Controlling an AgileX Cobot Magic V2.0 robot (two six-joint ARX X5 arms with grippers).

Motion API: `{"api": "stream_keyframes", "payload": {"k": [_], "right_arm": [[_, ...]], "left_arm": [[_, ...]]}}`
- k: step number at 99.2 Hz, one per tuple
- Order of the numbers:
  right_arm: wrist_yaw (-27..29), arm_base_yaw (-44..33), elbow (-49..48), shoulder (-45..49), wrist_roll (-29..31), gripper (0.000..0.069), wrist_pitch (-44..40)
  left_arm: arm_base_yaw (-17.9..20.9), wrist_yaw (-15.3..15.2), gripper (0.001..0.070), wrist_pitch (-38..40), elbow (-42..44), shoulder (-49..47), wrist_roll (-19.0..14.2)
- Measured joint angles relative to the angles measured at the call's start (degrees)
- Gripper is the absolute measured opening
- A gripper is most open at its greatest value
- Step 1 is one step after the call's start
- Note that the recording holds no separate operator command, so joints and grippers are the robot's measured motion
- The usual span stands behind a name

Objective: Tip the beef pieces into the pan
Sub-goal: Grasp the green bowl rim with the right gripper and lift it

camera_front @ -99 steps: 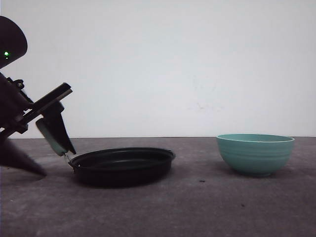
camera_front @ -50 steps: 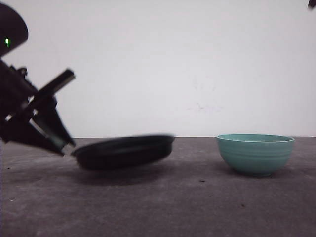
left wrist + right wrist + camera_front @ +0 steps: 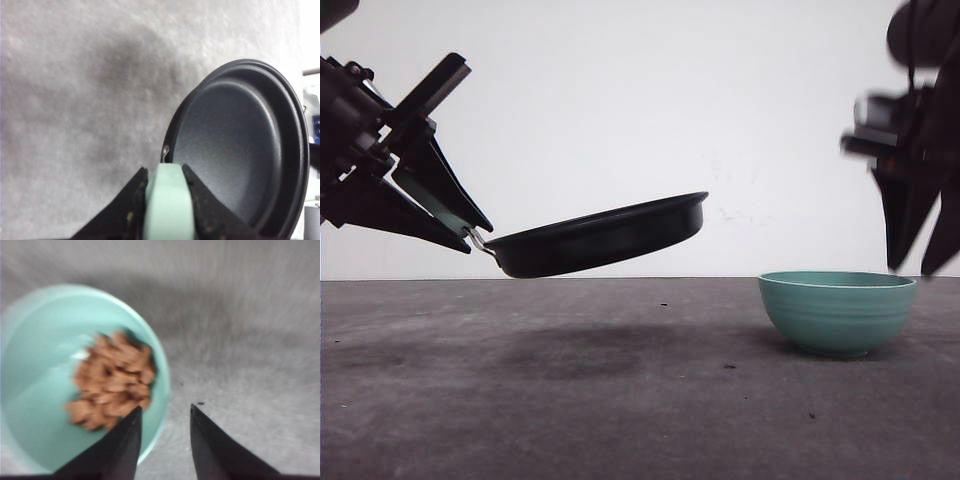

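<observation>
My left gripper (image 3: pixel 470 235) is shut on the mint-green handle (image 3: pixel 168 200) of the black pan (image 3: pixel 605 236). The pan hangs tilted above the table at the left, its far rim higher, and its inside (image 3: pixel 235 150) is bare. The beef pieces (image 3: pixel 112 380) lie as a reddish-brown heap in the teal bowl (image 3: pixel 836 311) standing on the table at the right. My right gripper (image 3: pixel 918 270) hovers open just above the bowl's right rim. In the right wrist view its fingertips (image 3: pixel 165 410) straddle the bowl's rim (image 3: pixel 162 390), apart from it.
Grey table surface (image 3: pixel 650 400) stretches between the pan's shadow and the bowl. A plain white wall (image 3: pixel 650 120) stands behind. A few dark specks (image 3: pixel 728 366) lie on the table.
The left gripper lifted the pan off the table and tilted it upward. The right arm came into view and dropped down over the bowl.
</observation>
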Motion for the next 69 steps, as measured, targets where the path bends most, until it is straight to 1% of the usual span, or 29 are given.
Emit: {"api": "stream_keyframes", "payload": {"k": [18, 42, 46, 51, 55, 60, 69], "right_arm": [[0.00, -0.07, 0.00, 5.77, 0.24, 0.0169, 1.42], [-0.98, -0.07, 0.00, 7.19, 2.05, 0.0167, 5.88], [-1.22, -0.07, 0.00, 7.19, 2.54, 0.0146, 6.86], [-2.08, -0.07, 0.00, 7.19, 2.95, 0.0079, 7.56], [-2.51, -0.07, 0.00, 7.19, 3.06, 0.0045, 7.78], [-2.73, -0.07, 0.00, 7.17, 3.04, 0.0026, 7.69], [-2.73, 0.00, 0.00, 6.80, 3.06, 0.0018, 7.58]], "left_arm": [[0.00, 1.62, 0.0058, -0.20, 0.00, -0.44, 0.07], [-0.63, 1.99, 0.0058, -0.44, 0.00, -0.44, 0.07], [-0.77, 2.01, 0.0058, -0.55, 0.00, -0.44, 0.07], [-0.92, 2.03, 0.0058, -0.85, 0.00, -0.44, 0.07], [-1.01, 2.03, 0.0058, -1.31, 0.00, -0.44, 0.07], [-1.03, 2.03, 0.0058, -2.03, 0.00, -0.44, 0.07], [-1.05, 1.95, 0.0058, -3.67, 0.00, -0.44, 0.37]]}}
